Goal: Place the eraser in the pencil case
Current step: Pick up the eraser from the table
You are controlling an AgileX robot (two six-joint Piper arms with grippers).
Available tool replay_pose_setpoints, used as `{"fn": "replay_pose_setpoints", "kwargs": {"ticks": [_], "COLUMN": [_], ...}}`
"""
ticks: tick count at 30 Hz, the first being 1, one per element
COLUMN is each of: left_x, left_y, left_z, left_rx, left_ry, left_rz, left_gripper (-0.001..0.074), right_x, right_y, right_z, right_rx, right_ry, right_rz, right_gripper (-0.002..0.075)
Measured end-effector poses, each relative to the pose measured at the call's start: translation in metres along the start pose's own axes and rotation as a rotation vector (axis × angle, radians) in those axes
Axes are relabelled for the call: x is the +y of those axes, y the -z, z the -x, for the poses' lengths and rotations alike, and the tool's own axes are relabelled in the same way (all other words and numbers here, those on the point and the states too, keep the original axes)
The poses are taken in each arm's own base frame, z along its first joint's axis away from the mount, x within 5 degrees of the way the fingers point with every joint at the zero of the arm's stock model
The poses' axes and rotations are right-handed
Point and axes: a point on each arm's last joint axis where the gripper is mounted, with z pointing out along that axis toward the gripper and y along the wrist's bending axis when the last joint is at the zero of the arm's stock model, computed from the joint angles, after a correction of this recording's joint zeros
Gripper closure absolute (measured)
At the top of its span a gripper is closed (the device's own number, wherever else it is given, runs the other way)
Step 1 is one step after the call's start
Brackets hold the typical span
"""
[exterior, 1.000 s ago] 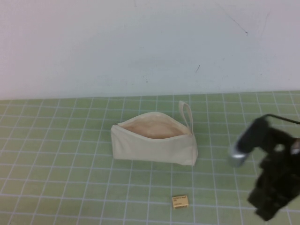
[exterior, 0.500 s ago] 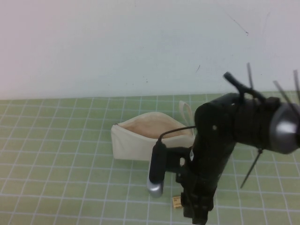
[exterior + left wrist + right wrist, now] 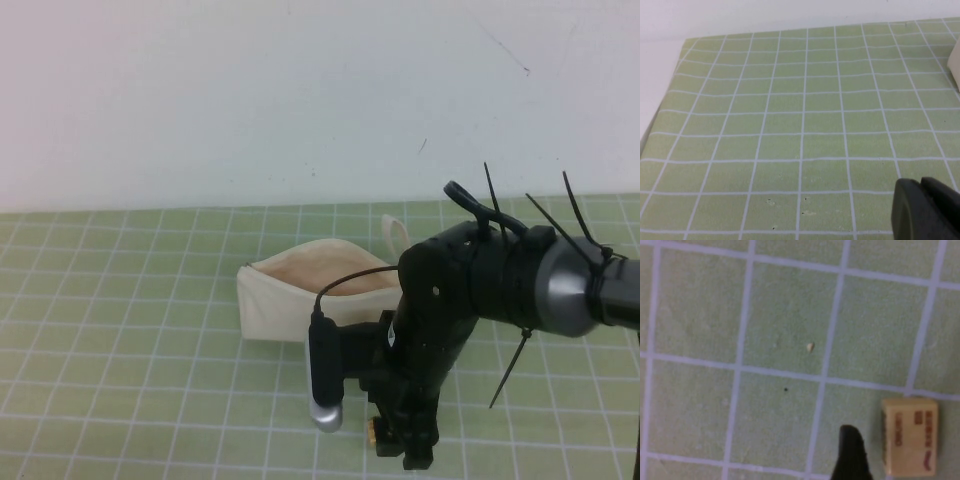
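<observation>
Right pincer (image 3: 415,455) lower over eraser (image 3: 910,436), left pincer (image 3: 925,210), openings unclear

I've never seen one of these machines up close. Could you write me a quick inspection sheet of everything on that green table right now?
Surface: green grid mat, with small specks in the wrist views.
Job's things: eraser lying flat on the mat; pencil case unzipped, standing behind it.
Clutter: nothing seen.
Grippers: right gripper low over the eraser, one fingertip beside it, not gripping; left gripper parked at the mat's left part.
Cables: black cable looping to the right wrist camera.
Surroundings: plain white wall.
</observation>
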Motion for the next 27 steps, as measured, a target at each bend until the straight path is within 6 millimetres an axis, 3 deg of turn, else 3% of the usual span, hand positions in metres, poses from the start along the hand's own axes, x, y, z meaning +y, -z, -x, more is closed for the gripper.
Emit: {"fn": "replay_pose_setpoints", "kwargs": {"ticks": [6, 9, 13, 18, 22, 27], "left_x": [0.0, 0.0, 0.0, 0.0, 0.0, 0.0], "left_y": [0.0, 0.0, 0.0, 0.0, 0.0, 0.0], "left_z": [0.0, 0.0, 0.0, 0.0, 0.0, 0.0], "left_rx": [0.0, 0.0, 0.0, 0.0, 0.0, 0.0], "left_ry": [0.0, 0.0, 0.0, 0.0, 0.0, 0.0], "left_rz": [0.0, 0.0, 0.0, 0.0, 0.0, 0.0], "left_gripper": [0.0737, 0.0737, 0.0737, 0.0737, 0.0737, 0.0737], "right_x": [-0.001, -0.002, -0.002, -0.003, -0.012, -0.032], "right_y": [-0.018, -0.022, -0.022, -0.016, 0.008, 0.063], "right_z": [-0.002, -0.003, -0.003, -0.001, 0.011, 0.036], "right_rx": [0.024, 0.03, 0.03, 0.051, 0.064, 0.02], "right_ry": [0.038, 0.044, 0.048, 0.035, 0.016, -0.053], "right_rz": [0.021, 0.022, 0.02, 0.059, 0.094, 0.046], "right_gripper": [0.0288, 0.0357, 0.0515, 0.0517, 0.0517, 0.0517]}}
